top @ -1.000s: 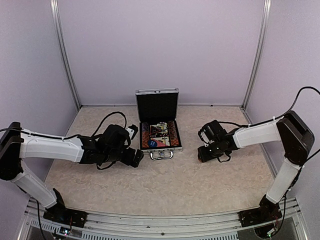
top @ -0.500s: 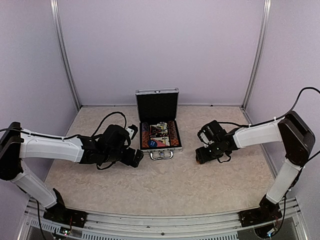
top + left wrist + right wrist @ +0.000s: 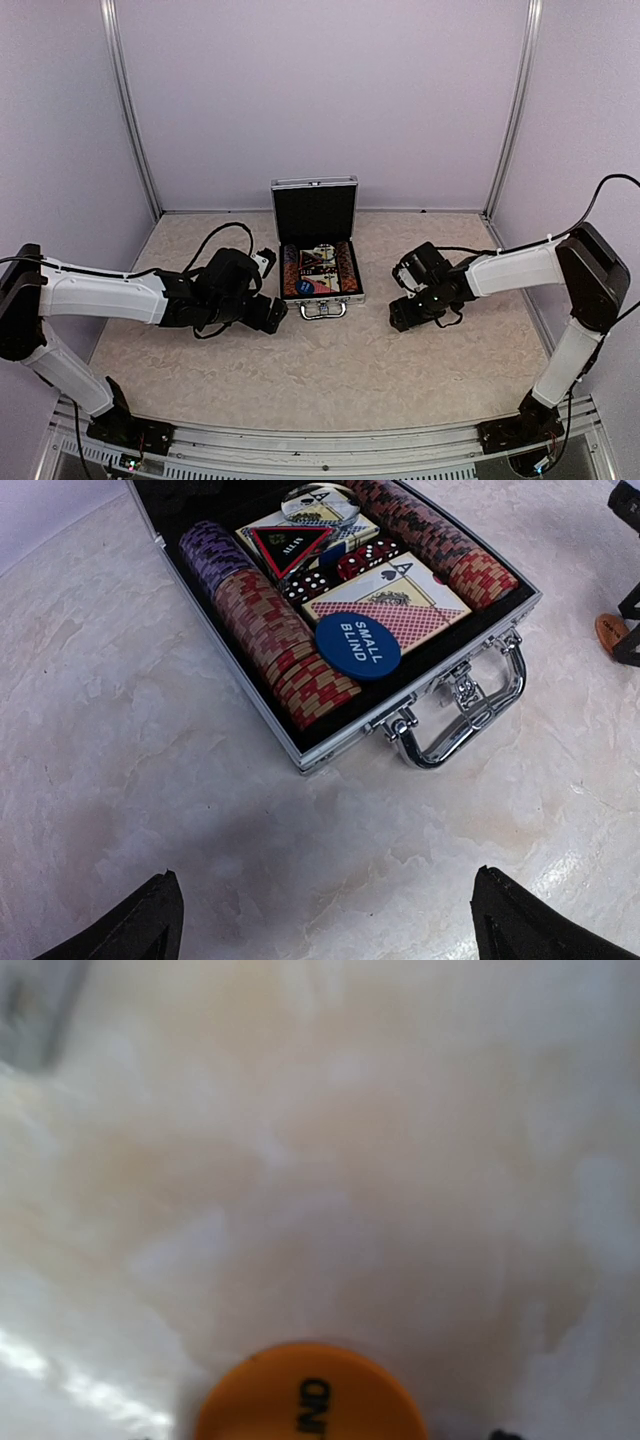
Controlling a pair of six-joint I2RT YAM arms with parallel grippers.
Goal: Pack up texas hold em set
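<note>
Case (image 3: 315,212) open mid-counter (image 3: 330,380), lid upright. Chips (image 3: 285,645), cards (image 3: 390,605) and blue SMALL BLIND button (image 3: 358,645) sit inside. Left gripper (image 3: 322,880) wide open, just front-left of case. Right gripper (image 3: 400,315) low over orange button (image 3: 310,1395) lying on counter right of case. It's part open.

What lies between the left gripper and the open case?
Nothing: the left wrist view shows only bare table between the left gripper and the case on its handle side.
</note>
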